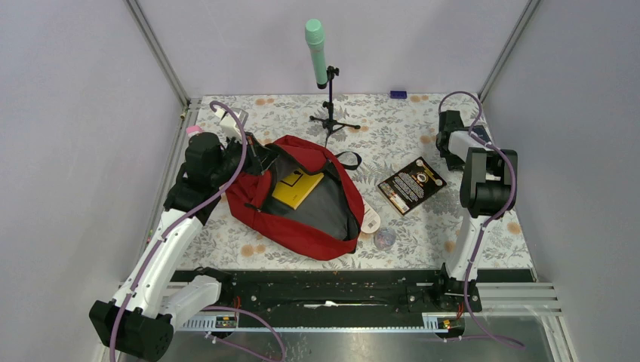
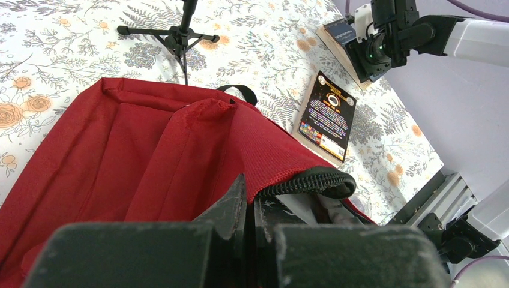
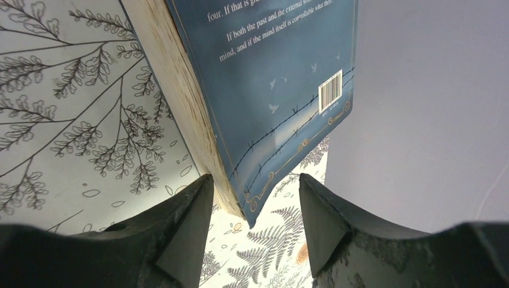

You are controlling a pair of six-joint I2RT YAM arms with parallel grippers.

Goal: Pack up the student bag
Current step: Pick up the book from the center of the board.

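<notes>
The red student bag (image 1: 302,219) lies open at centre-left, its grey lining showing and a yellow book (image 1: 296,188) inside. My left gripper (image 1: 253,154) is shut on the bag's red fabric edge beside the black zipper (image 2: 312,180), holding the opening up; in the left wrist view its jaws (image 2: 252,201) pinch the cloth of the bag (image 2: 120,150). My right gripper (image 1: 450,143) is at the back right, open. In the right wrist view its jaws (image 3: 255,207) straddle the near corner of a blue paperback (image 3: 270,72) without touching it.
A black book (image 1: 412,185) lies right of the bag, also in the left wrist view (image 2: 328,114). A green-headed microphone on a tripod (image 1: 326,113) stands behind the bag. A white tag (image 1: 370,220) and a small round clear object (image 1: 385,239) lie by the bag's right edge.
</notes>
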